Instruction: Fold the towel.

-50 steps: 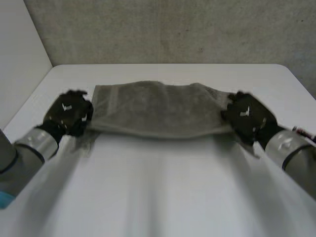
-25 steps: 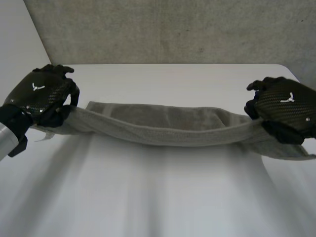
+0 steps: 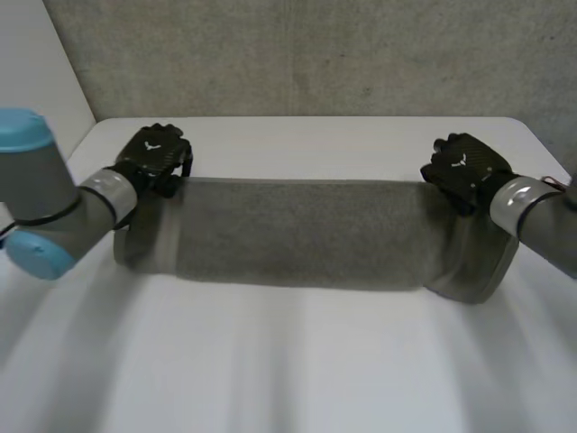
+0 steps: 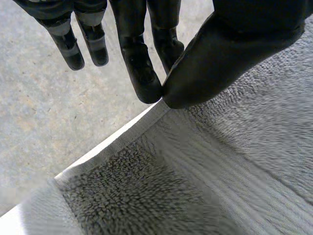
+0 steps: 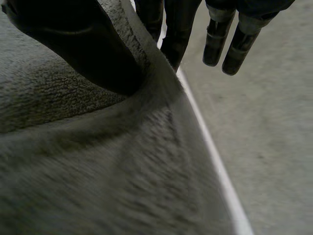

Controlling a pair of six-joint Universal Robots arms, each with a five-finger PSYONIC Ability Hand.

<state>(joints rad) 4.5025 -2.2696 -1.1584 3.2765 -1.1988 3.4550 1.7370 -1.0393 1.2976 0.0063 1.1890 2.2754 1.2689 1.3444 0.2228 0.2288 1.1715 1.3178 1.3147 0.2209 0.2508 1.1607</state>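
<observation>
White table, head view. The grey towel spans mid-table, its far edge raised and its body draping toward 6 o'clock. At 10 o'clock the left hand pinches that hem near the corner, thumb against finger. At 2 o'clock the right hand pinches the opposite end likewise. Risk: such shallow pinches may slip under uneven pull, skewing the fold. Concrete wall behind.

Towel: one — table: one — left robot hand, right robot hand: two.
</observation>
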